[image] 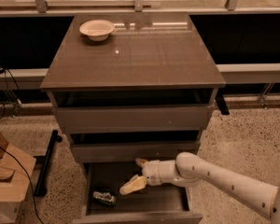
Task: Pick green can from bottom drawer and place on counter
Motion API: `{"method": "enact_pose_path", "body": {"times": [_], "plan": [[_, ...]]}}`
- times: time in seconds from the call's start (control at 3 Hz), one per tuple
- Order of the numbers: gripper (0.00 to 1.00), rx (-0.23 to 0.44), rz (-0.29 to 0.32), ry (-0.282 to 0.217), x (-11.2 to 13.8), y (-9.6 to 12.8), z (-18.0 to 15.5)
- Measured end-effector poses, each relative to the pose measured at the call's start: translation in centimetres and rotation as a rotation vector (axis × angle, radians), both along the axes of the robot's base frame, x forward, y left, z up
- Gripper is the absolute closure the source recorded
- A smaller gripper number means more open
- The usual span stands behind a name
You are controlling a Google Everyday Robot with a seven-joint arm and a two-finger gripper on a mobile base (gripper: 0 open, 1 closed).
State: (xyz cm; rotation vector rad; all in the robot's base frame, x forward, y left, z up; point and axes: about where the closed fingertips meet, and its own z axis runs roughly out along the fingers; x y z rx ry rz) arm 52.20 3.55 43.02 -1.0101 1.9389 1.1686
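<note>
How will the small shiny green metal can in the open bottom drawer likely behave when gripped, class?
Lying on its side in the flat-floored bottom drawer, the shiny green can probably rolls if nudged. Its smooth metal may slip in a loose grasp. The open gripper hangs beside it, not touching.

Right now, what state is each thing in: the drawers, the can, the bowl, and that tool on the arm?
bottom drawer: pulled wide open.
middle drawer: closed.
top drawer: closed.
green can: lying on its side on the bottom drawer's floor, to the left, not held.
tool: open, inside the bottom drawer just right of the can, holding nothing.
bowl: upright on the counter, back left corner.
</note>
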Motion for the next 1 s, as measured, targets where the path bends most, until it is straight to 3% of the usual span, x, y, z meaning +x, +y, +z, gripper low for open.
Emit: {"method": "enact_pose_path", "body": {"times": [0.33,1.0], "plan": [[0.00,-0.010,-0.020,0.000,0.3,1.1,-1.1],[0.00,-0.084,-0.022,0.028,1.6,6.1,-11.1]]}}
